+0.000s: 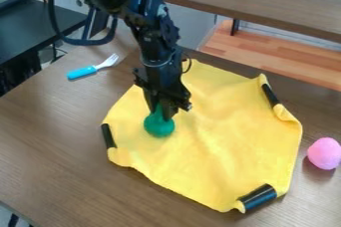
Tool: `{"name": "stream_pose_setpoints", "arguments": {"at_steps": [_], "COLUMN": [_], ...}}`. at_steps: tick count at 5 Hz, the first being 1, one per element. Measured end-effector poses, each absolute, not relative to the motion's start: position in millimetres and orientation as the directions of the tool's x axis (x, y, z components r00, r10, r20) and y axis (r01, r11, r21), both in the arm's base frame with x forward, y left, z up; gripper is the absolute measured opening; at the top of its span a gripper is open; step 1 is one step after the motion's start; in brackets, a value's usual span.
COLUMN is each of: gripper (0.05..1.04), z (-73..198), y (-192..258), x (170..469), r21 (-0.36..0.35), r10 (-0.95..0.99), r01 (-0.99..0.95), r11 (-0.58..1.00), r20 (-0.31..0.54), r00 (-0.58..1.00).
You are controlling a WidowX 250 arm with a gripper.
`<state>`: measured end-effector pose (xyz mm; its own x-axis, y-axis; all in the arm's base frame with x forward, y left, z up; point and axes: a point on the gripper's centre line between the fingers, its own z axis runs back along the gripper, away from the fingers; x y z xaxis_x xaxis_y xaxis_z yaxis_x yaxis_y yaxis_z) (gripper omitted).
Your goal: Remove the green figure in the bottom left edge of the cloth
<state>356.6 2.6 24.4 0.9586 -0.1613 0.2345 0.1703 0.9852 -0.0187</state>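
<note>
Black gripper (162,113): above the cloth's left part, its fingers closed around the figure's narrow top, parted only by that neck, likely because it pinches more easily than the bulb.
Green figure (160,126): upright, bulb down, inside the cloth's left side; whether it bears on the fabric, I cannot tell.
Yellow cloth (220,141): spread on the brown table (60,146), with black cylinders (258,197) at its edges, probably weighting it.
Pink ball (325,153): beyond the cloth's right edge.
Next move: presumably lift before going sideways, so the bulb doesn't drag the fabric.
</note>
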Motion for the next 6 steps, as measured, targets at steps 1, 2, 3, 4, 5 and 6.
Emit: {"name": "stream_pose_setpoints", "arguments": {"at_steps": [1,2,3,4,5,6], "gripper": [0.317,0.317,0.317,0.317,0.317,0.317], "z": [34,73,94,89,74,75], "y": [-18,-46,-76,-72,-28,-21], "x": [346,338,321,309,304,287], "r21": [-0.048,-0.057,-0.057,-0.044,-0.07,-0.112], "r10": [-0.196,-0.241,-0.316,-0.319,-0.214,-0.23], "r01": [0.212,0.27,0.355,0.353,0.247,0.281], "r11": [0.976,0.961,0.933,0.935,0.966,0.953], "r20": [0.231,0.305,0.341,0.335,0.317,0.336], "r00": [0.953,0.922,0.885,0.887,0.924,0.913]}}
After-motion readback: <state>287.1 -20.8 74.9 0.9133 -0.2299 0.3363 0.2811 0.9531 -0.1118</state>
